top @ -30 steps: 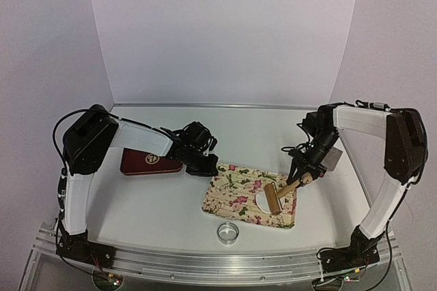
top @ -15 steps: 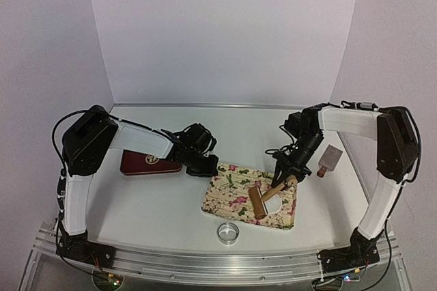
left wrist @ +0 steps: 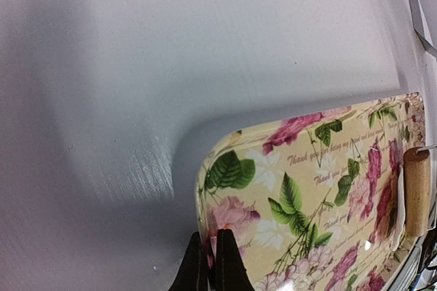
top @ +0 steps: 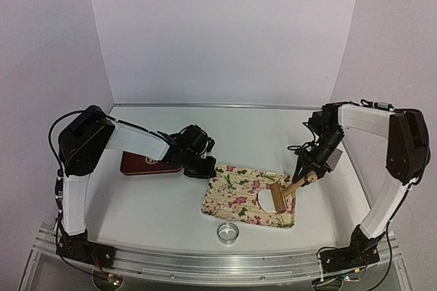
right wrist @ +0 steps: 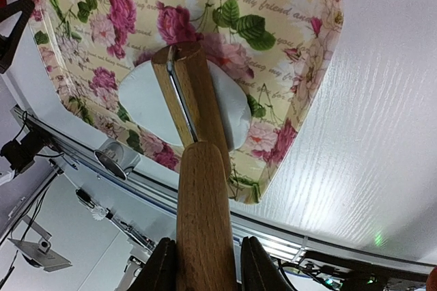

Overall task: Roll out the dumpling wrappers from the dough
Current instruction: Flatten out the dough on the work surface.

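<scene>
Over tray (top: 232, 192), right hand (top: 306, 174) slants roller (top: 279, 197)

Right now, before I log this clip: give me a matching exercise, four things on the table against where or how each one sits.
Things:
1 dough
2 tray
3 rolling pin
4 metal ring

States:
A handle clamped in the right gripper
B rim pinched by the left gripper
C on the bare table, in front of the tray
D flattened, white, partly under the roller

Pairs: 1-D, 2-B, 3-A, 4-C
</scene>
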Available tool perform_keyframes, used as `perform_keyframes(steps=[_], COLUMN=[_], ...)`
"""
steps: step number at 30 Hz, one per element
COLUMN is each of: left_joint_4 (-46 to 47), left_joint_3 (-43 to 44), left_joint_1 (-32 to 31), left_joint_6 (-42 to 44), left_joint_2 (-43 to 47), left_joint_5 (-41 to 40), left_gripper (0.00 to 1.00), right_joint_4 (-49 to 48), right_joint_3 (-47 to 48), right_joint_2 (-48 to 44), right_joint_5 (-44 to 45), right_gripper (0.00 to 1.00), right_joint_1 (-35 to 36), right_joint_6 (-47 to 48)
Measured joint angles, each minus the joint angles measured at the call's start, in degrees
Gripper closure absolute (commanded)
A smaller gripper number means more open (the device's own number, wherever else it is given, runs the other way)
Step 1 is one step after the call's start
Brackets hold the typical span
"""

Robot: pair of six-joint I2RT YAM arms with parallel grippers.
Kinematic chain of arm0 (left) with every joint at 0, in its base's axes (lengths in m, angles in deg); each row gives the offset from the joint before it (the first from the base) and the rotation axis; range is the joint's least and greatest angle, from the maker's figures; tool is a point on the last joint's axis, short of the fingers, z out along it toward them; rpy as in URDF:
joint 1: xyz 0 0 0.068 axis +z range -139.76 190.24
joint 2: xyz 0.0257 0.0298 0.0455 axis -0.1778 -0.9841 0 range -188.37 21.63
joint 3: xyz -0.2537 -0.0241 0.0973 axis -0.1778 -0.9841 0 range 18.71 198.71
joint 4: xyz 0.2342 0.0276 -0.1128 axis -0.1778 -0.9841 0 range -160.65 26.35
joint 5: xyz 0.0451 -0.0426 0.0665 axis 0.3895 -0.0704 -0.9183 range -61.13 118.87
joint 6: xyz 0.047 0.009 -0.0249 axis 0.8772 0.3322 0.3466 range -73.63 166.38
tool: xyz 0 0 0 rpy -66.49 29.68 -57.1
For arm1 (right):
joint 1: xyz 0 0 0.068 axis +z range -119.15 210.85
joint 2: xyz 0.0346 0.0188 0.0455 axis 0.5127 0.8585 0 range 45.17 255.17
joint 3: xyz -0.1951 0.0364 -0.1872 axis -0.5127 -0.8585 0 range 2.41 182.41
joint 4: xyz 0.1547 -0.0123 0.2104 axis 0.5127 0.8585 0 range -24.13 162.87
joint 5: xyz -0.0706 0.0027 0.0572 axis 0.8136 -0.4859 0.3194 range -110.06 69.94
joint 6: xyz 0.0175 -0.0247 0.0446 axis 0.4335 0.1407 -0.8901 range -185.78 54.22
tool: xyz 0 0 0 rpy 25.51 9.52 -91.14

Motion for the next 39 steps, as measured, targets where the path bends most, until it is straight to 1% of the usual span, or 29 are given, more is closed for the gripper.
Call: perform_keyframes(steps=[8,15,19,22,27,30,35,39], left_joint_4=[-0.06,-0.31,-1.68,-2.69,-3.04,-3.08,-3.04,-1.75], left_joint_3=[0.00,0.12,0.84,1.40,1.62,1.62,1.43,0.47], left_joint_1=[0.18,0.23,0.21,0.17,0.12,0.12,0.39,0.59], left_joint_6=[0.41,0.41,0.36,0.12,-0.83,-0.95,-0.88,-0.71], left_joint_2=[0.00,0.00,-0.07,-0.21,-0.33,-0.33,-0.31,0.04], left_joint_5=[0.52,0.76,0.75,0.72,0.76,0.71,0.77,1.05], left_gripper=[1.00,1.00,1.00,1.00,1.00,1.00,1.00,1.00], right_joint_4=[0.23,-0.55,-1.62,-2.62,-4.54,-5.02,-4.04,-1.68], right_joint_3=[-1.00,-1.96,-2.14,-1.46,1.72,2.76,2.54,1.24], right_joint_2=[-0.90,-1.47,-1.69,-1.18,2.19,3.14,2.90,0.88], right_joint_5=[0.44,0.14,0.15,0.13,-1.82,-2.19,-2.10,-0.28], right_gripper=[1.00,1.00,1.00,1.00,1.00,1.00,1.00,1.00], right_joint_1=[-1.77,-1.79,0.25,3.42,9.62,10.99,9.32,4.59], right_joint_6=[1.32,1.35,-0.35,-2.43,-5.61,-6.31,-5.50,-3.74])
